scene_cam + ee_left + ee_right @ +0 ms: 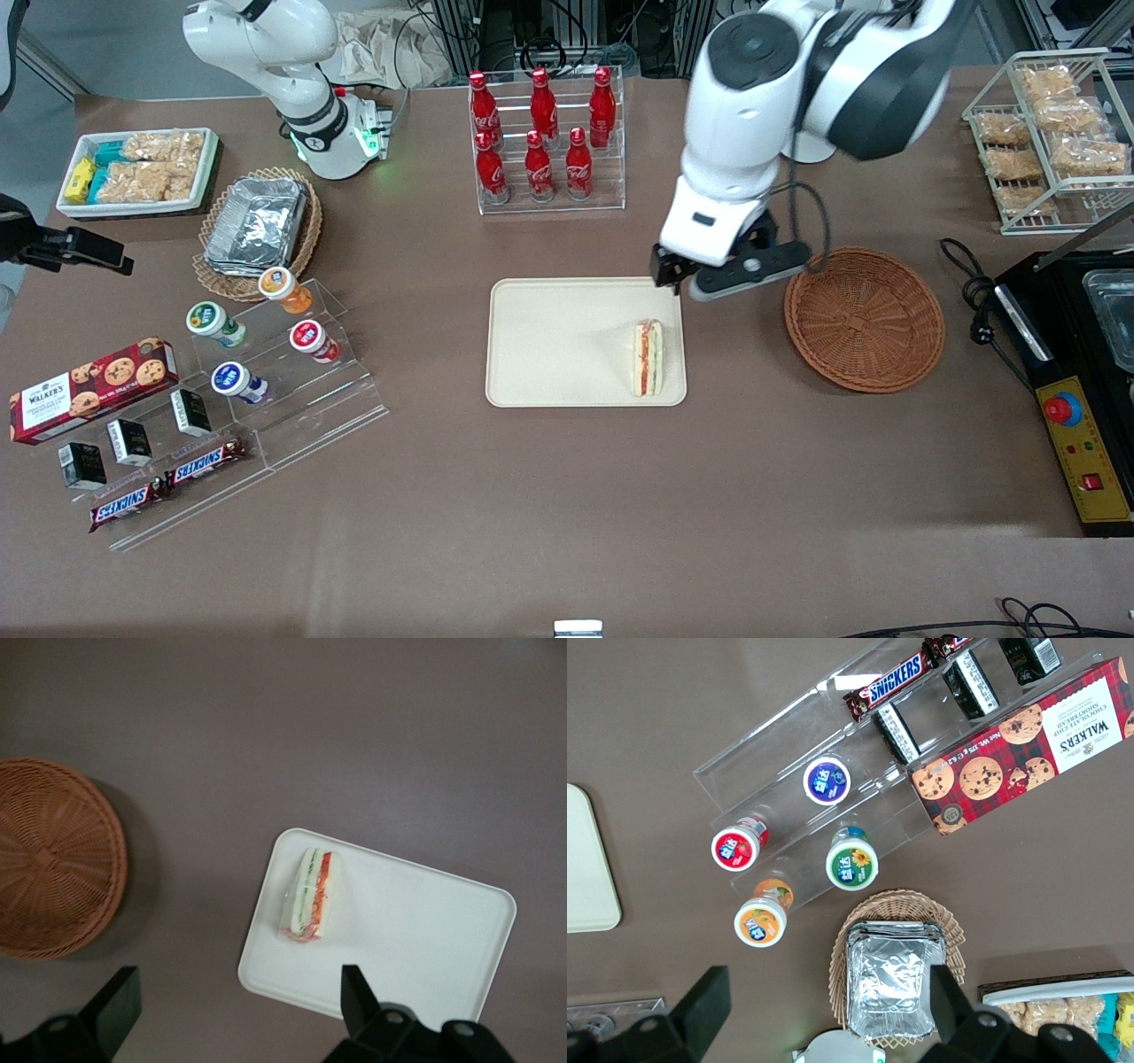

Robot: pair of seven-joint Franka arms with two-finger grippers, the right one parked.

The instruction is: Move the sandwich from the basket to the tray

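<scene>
The sandwich (648,358) lies on the cream-beige tray (558,346), near the tray edge closest to the basket; it also shows in the left wrist view (311,896) on the tray (416,939). The reddish-brown wicker basket (864,318) is empty and shows in the left wrist view too (49,870). My gripper (673,270) hangs above the table between tray and basket, farther from the front camera than the sandwich. Its fingers (354,992) are wide apart with nothing between them.
A clear rack of red cola bottles (542,137) stands farther back than the tray. A black machine with a red button (1076,390) sits toward the working arm's end. Snack stands, a cookie box (89,388) and a tan basket with foil containers (257,226) lie toward the parked arm's end.
</scene>
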